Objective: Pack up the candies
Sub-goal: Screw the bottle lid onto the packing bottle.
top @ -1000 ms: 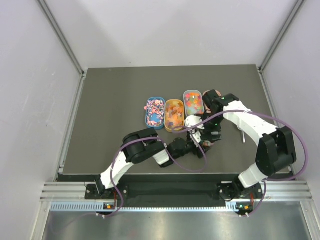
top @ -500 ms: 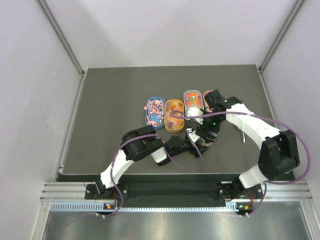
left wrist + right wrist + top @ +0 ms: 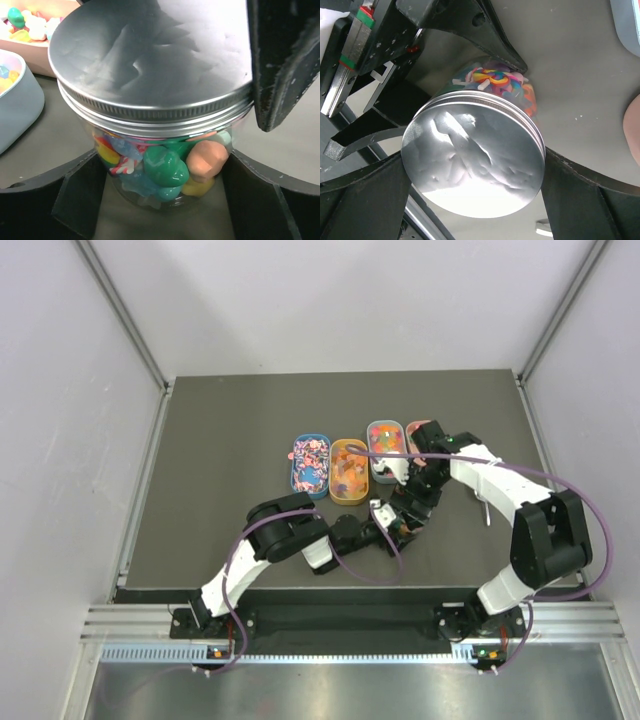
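- Right wrist has swung in a little over the jar since a second ago. The left arm has barely stirred.
- The clear round jar (image 3: 125,135) stands on the dark grey table (image 3: 230,460), towards its near edge and right of the middle. Its flat silver screw lid (image 3: 150,55) is on.
- The candies (image 3: 165,170) fill the jar, and more lie in the four oval trays (image 3: 309,464) just behind it.
- The left gripper (image 3: 162,210) comes in low from the side, its fingers clamped on the glass body.
- The right gripper (image 3: 472,165) sits over the top, jaws wide, with the lid squarely between them. I cannot tell whether they press the rim or stand just off it.
- The jar's long axis looks upright or nearly so and roughly in line with the right wrist, so that arm is better placed for a twist or a lift away.
- The surface is flat and matte, with open room to the left. The trays are close behind, and a silver scoop (image 3: 486,508) lies towards the right edge.
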Robot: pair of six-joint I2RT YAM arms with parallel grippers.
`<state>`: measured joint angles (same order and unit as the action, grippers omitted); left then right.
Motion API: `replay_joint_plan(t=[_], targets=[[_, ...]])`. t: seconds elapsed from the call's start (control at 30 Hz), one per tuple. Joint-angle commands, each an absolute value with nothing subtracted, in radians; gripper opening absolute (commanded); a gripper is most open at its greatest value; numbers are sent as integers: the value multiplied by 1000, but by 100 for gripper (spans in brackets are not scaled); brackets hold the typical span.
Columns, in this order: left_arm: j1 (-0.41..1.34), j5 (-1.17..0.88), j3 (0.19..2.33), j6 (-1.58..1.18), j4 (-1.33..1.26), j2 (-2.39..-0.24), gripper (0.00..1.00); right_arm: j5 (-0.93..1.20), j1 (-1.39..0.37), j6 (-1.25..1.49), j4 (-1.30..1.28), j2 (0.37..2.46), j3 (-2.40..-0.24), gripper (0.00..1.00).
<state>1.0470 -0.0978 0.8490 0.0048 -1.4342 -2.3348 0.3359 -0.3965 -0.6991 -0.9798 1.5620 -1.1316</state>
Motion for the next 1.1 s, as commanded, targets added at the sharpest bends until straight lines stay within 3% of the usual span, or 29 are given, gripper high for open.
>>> replay_joint_plan(t=[0.0,0.23,0.6,0.87,1.07], targets=[[1046,51,838,48,-647,-2453,0,518,-515,-669,-1077,1574,-1101,100],[1045,43,845,37,-644,-2467,0,502,-563,-836,-1225,1479,-1135,100],[1032,29,851,20,-630,-2471,0,456,-583,-943,-1226,1468,-1045,100],[1022,89,856,26,-604,-2484,0,318,-517,-1164,-1129,1453,-996,100],[1023,140,848,55,-612,-2482,0,348,-434,-1342,-1135,1473,-1029,100]])
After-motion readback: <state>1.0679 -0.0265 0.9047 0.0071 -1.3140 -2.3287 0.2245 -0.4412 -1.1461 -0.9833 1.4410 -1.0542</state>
